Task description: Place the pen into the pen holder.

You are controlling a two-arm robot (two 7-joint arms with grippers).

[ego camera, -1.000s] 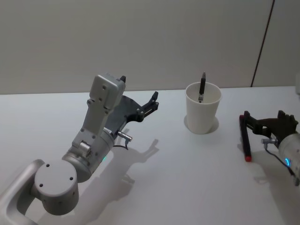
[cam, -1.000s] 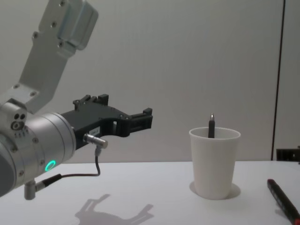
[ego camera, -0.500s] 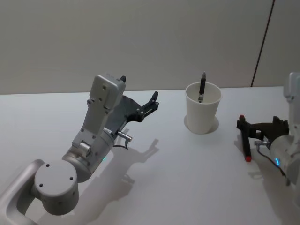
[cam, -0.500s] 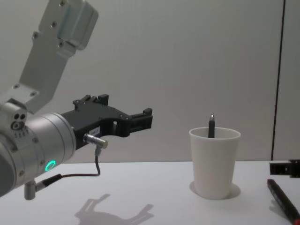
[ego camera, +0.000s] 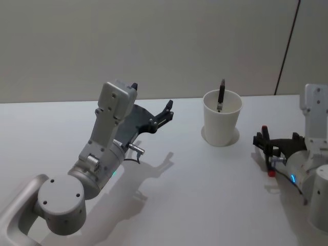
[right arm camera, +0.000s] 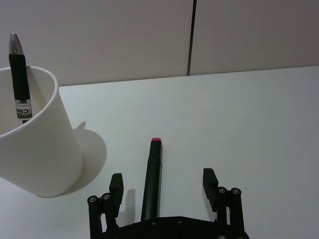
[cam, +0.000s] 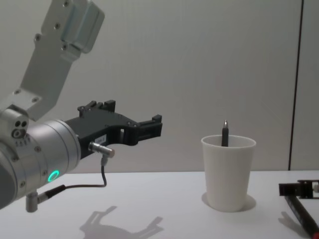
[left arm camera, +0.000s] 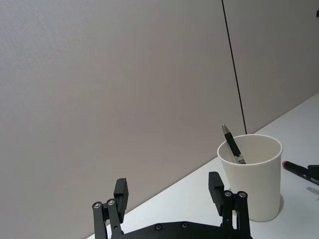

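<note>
A black pen with red ends lies on the white table to the right of the pen holder, a white paper cup. A second black pen stands inside the cup, leaning on its rim. My right gripper hovers low over the lying pen, open. In the right wrist view the pen runs between the two spread fingers, and I cannot tell whether they touch it. My left gripper is open and empty, held above the table left of the cup.
The table top is bare white around the cup. A plain wall with a dark vertical seam stands close behind the table. My left arm's big links fill the near left.
My right gripper has moved left toward the lying pen and come down over it, so its fingers now straddle the pen. The left arm, cup and standing pen have not moved.
</note>
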